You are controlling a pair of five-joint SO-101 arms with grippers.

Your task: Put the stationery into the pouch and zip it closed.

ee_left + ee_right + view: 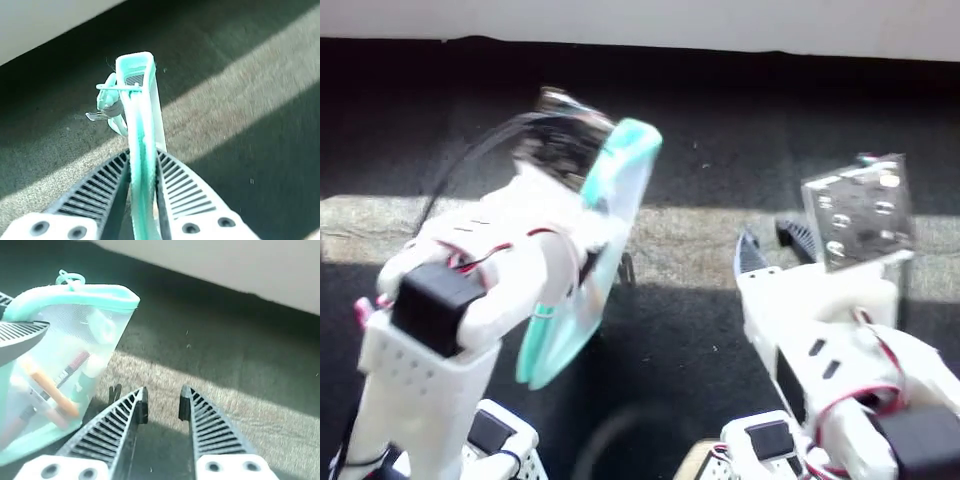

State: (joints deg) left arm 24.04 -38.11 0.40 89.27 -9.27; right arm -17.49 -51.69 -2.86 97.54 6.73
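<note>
Over the left half of the table [720,130], lifted clear of its dark surface: a mint-green mesh pouch [620,190], held in the left gripper [143,159]. Clamped narrow on one long border of the pouch, with ribbed fingers [100,185] pressed to either side of it. Hanging on edge and tilted, upper end toward the far edge of the table, lower end toward the near edge. At the upper end, just beside the corner, a zipper pull [107,100] with a small looped cord. Cannot tell whether zipped shut along the whole length. Through the mesh, from the right wrist view: an orange pen [50,390], a dark-and-red pen [72,367] and a white tube [100,327], all inside and lying at differing angles, the dark-and-red pen crossing the orange one. Across the middle of the table, from left edge to right edge, a sunlit band [700,240]. Over the right half, above that band: the right gripper [162,402], spread to a moderate gap and holding nothing, with bare table between the fingertips. Set apart from the pouch, just to its right, and pointing toward the far edge. Beyond the far edge, a pale wall [720,20].
</note>
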